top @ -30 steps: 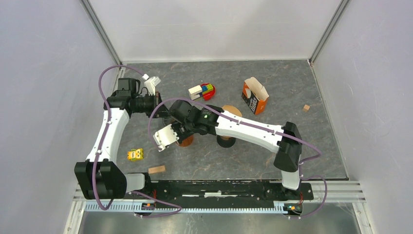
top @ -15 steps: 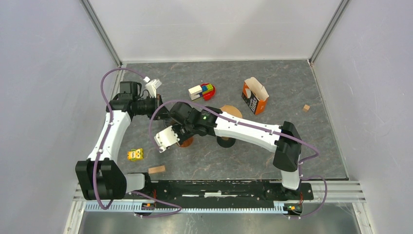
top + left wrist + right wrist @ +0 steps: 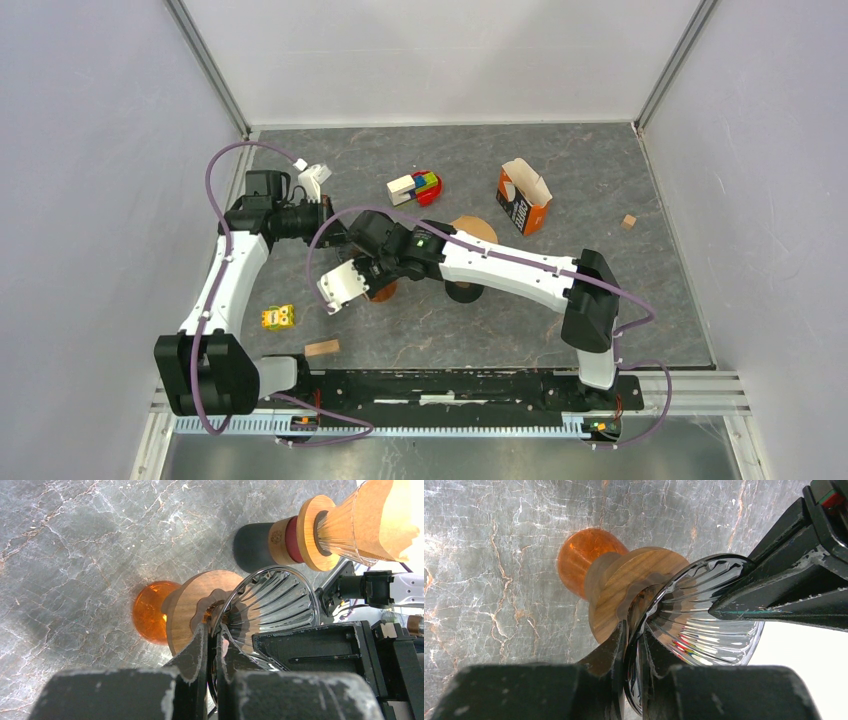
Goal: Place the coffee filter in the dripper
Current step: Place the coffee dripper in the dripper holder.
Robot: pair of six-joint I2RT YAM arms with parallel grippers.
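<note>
The main step is not done yet. The coffee filter (image 3: 385, 515), a tan pleated paper cone, sits in the mouth of a second brewer (image 3: 300, 532) with a wooden ring, a red band and a black base. That brewer stands just beside the target, not in it.

The dripper (image 3: 272, 600) meant to receive the filter is a ribbed clear glass cone on a wooden collar with an orange foot, and it is empty. What remains, by my reading, is to free one tool, take the paper out of the neighbouring brewer and seat it in the glass cone.

Both tools are busy with the empty cone. The left tool (image 3: 212, 640) is clenched on the glass rim, with one finger inside and one outside. The right tool (image 3: 634, 645) pinches the same rim at another point — the left fingers (image 3: 774, 600) show opposite it in the right wrist view. Whether the orange foot rests flat on the worktop (image 3: 600, 180) I cannot tell.

Seen from above, the left arm runs up the left side and bends inward with its wrist level. The right arm stretches diagonally across to the left, so the two tools meet at left-centre — crowding the cone's mouth.
</note>
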